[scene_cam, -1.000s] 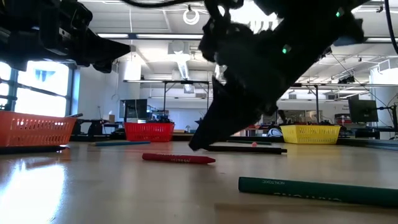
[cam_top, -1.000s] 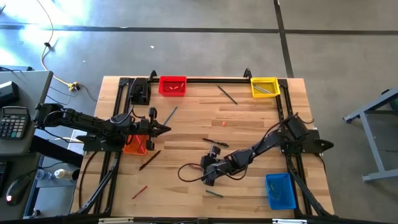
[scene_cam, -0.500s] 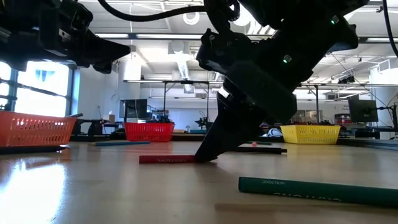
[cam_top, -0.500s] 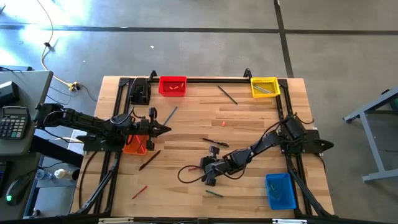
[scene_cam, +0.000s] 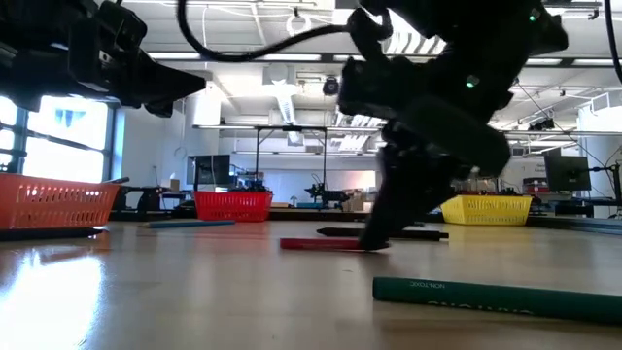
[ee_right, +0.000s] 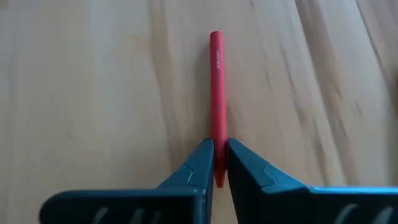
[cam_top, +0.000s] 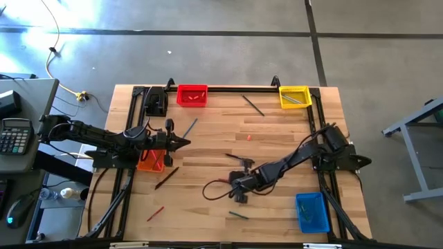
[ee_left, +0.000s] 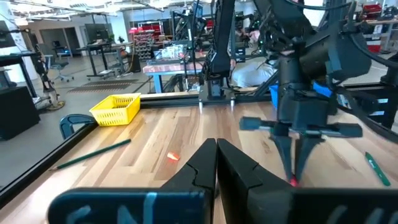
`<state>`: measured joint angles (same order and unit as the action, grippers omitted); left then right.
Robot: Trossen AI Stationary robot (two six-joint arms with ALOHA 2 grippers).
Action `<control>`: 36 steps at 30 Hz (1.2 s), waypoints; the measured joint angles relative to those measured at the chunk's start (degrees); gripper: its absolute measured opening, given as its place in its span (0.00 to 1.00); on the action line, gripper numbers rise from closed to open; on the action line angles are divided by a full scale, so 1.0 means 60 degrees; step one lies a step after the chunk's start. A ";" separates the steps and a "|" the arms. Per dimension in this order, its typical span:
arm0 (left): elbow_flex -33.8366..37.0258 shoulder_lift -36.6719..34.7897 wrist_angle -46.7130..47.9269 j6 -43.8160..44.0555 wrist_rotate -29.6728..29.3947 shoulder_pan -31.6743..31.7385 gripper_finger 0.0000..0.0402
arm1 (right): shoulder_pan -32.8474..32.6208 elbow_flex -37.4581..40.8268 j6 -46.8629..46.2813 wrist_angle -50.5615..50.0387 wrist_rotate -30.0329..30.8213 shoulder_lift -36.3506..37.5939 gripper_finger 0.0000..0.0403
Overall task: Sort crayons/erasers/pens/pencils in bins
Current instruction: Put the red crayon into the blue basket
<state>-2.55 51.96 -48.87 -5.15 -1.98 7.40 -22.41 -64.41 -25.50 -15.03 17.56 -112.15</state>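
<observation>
A red crayon [ee_right: 216,87] lies stretched out ahead of my right gripper [ee_right: 217,152], which is shut on its near end around the middle of the table [cam_top: 240,196]. The low view shows the crayon [scene_cam: 326,244] level at the table top, with the dark fingers at its right end. My left gripper [cam_top: 185,144] is shut on nothing and hangs level beside the orange bin [cam_top: 148,162] at the left. Red [cam_top: 192,95], yellow [cam_top: 294,97] and blue [cam_top: 311,212] bins stand at the far edge and the near right. My right gripper pinches the crayon's end [ee_right: 217,134] between its two fingertips [ee_right: 200,163], one on each long side. The fingers slant down from above and from the table's right. The crayon runs on ahead of them, level; I cannot tell whether it rests on the wood or hangs just above it.
A green crayon [scene_cam: 496,297] lies close to the table's near edge [cam_top: 237,215]. Also loose on the wood are a dark pen [cam_top: 252,105], a blue pen [cam_top: 189,127], a brown pencil [cam_top: 166,178], another red crayon [cam_top: 155,213], a black pen [cam_top: 239,158] and a small eraser [cam_top: 248,137].
My right gripper has taken hold of the red crayon's end and gone a little toward the table's right edge. The crayon has shifted the same way with it, staying level.
</observation>
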 joint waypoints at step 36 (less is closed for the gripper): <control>0.0000 0.0000 0.0118 0.0000 0.0000 0.0000 0.01 | -0.5075 -0.0024 -1.1288 -0.8389 -0.3911 0.5355 0.06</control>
<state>-2.55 51.96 -48.16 -5.15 -1.98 7.40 -52.86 -64.55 -93.22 -65.36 -5.90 -80.02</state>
